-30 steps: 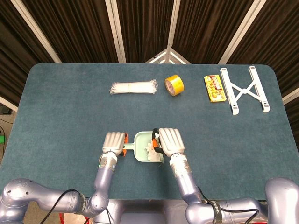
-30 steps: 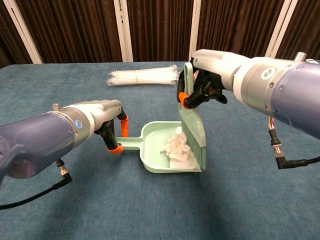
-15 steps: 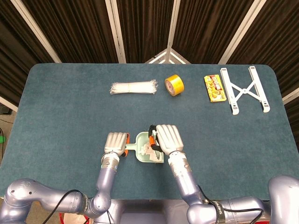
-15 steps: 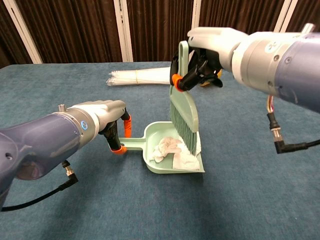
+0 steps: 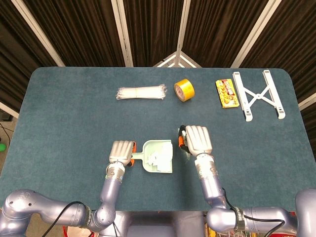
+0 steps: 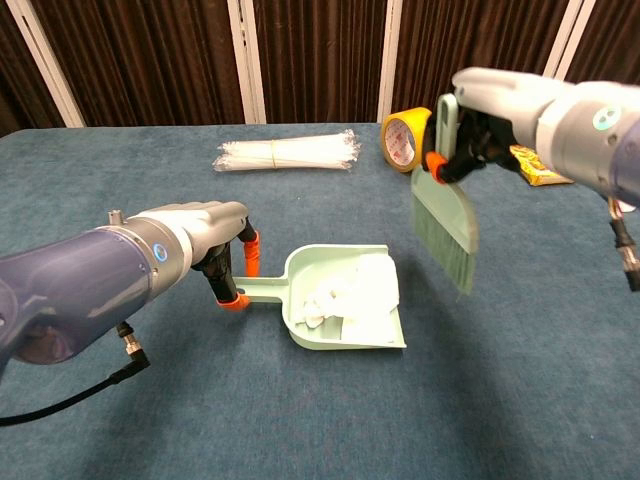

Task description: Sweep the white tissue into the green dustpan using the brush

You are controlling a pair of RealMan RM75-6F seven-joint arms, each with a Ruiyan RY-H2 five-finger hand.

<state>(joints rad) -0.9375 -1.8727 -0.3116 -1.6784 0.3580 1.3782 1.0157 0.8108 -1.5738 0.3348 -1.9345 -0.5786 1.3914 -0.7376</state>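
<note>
Now the right hand (image 6: 470, 135) holds the brush (image 6: 445, 225) in the air to the right of the dustpan (image 6: 345, 338), clear of it; half a second ago the bristles stood inside the pan against the tissue. The brush has lifted out and swung right, and its bristles touch nothing. The tissue (image 6: 345, 300) lies crumpled inside the dustpan, wholly within its walls as far as the chest view shows, with none of it on the table (image 5: 69, 113) beside the pan. The left hand (image 6: 215, 235) grips the dustpan's handle, fingers wrapped round it, as in the earlier pictures, and the pan sits flat in much the same spot.

Judgement: the sweep itself appears complete, and the withdrawal of the brush reads as the closing move. What may remain is setting brush and pan down.

Limits of view: in the head view the right hand (image 5: 196, 139) covers nearly all of the brush, so its tilt is read from the chest view alone. The left hand (image 5: 121, 151) likewise hides the end of the handle from above. Whether the pan's front lip rests fully on the table cannot be told. The brush is blurred at its bristle edge. Beyond the pan lie a bundle of ties (image 5: 140, 93), a tape roll (image 5: 184, 90), a yellow packet (image 5: 227, 93) and a white stand (image 5: 258, 94), all well apart from it.
</note>
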